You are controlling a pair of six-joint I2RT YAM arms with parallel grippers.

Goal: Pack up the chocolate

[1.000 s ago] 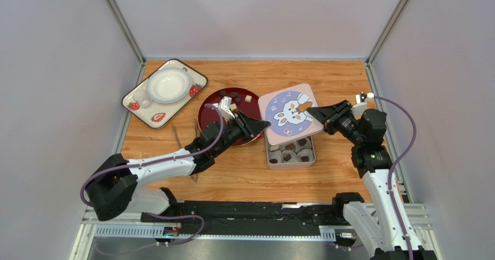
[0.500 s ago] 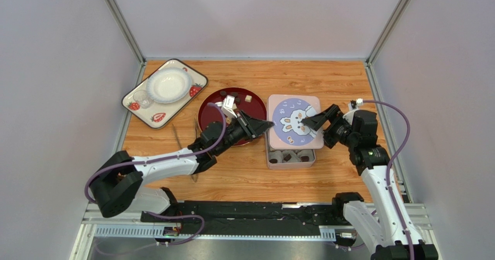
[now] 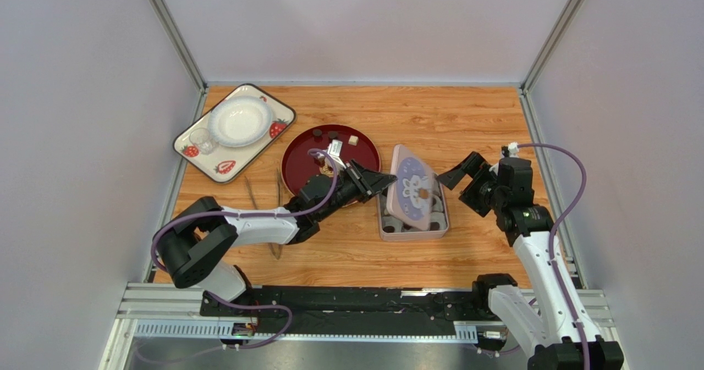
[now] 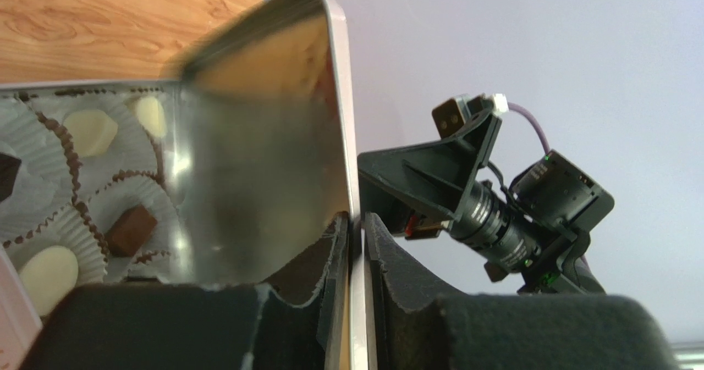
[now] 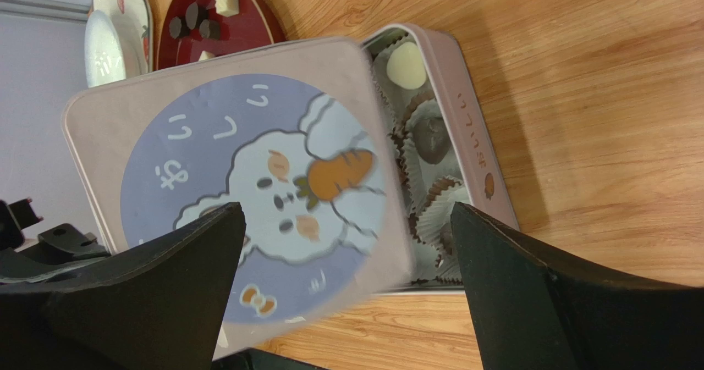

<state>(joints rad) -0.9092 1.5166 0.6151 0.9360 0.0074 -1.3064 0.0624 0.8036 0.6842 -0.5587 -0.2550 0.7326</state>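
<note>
We see a pale pink lid (image 5: 240,180) bearing a lavender circle, 1 white rabbit and 1 orange carrot. The chocolate pieces (image 4: 130,228) are dark brown or cream, the paper cups (image 4: 25,143) white, the plate (image 3: 295,164) dark red, the tray (image 3: 219,169) strawberry-printed.

Lid (image 3: 412,190) tilted over tin (image 3: 411,235), left gripper (image 3: 387,179) gripping it, right strip uncovered

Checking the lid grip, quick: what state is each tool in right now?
Left tool: shut on the lid, at its edge.
Right tool: open, holding nothing.
</note>
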